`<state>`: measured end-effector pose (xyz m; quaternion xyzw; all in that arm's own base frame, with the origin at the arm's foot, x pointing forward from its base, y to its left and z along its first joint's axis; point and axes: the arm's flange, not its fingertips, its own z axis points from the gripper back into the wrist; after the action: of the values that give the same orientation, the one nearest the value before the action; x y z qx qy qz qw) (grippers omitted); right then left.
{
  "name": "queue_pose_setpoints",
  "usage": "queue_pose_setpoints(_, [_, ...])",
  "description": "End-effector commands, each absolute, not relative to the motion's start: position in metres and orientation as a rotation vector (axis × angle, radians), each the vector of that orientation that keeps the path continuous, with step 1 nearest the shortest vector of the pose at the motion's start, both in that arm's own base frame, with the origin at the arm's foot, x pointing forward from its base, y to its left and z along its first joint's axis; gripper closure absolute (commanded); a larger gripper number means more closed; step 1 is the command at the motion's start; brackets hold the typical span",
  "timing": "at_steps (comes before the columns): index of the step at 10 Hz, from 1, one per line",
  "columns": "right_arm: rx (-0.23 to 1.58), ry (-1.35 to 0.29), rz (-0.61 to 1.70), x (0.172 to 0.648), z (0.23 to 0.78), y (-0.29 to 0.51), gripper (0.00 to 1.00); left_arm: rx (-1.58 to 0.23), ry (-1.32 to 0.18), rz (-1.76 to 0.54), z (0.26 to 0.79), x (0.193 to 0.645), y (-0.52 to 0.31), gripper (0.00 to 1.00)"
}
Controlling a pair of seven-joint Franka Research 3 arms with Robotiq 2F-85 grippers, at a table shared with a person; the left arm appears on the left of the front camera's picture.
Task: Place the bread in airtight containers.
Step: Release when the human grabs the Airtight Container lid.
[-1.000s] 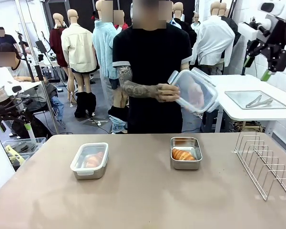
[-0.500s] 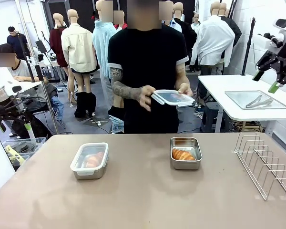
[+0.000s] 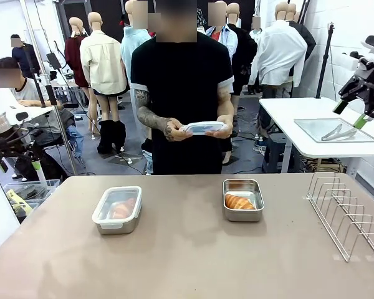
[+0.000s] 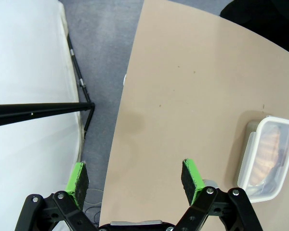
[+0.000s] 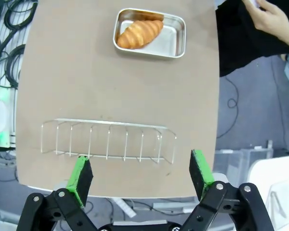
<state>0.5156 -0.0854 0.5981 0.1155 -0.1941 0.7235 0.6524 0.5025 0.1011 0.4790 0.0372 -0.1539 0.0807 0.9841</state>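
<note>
A robot lab: 2 arm-mounted grippers over a test table (image 3: pixel 187 249), cables (image 5: pixel 5 19) on the floor, side workbench (image 3: pixel 311 146).

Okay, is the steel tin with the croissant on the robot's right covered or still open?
Open. The right tin has no lid, and its croissant lies bare; the person holds the lid above the table's far edge.

Count's easy: two steel tins, one lidded (image 3: pixel 117 210) and one open (image 3: pixel 243 199). Two croissants, one per tin (image 3: pixel 123 208) (image 3: pixel 239 202). Two clear lids, one sealed on (image 3: pixel 116 205), one in the person's hands (image 3: pixel 203 128). One wire rack (image 3: pixel 349 215).
</note>
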Motion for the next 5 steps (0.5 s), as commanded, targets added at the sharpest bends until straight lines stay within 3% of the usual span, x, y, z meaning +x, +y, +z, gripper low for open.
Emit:
queue_pose_setpoints(1, [0.252, -0.436, 1.65, 0.5135, 0.6007, -0.0828, 0.0, 0.084, -0.31, 0.166, 0.4794, 0.5009, 0.1013, 0.0])
queue_pose_setpoints(5, [0.252, -0.436, 1.65, 0.5135, 0.6007, -0.0828, 0.0, 0.084, -0.31, 0.166, 0.4794, 0.5009, 0.1013, 0.0])
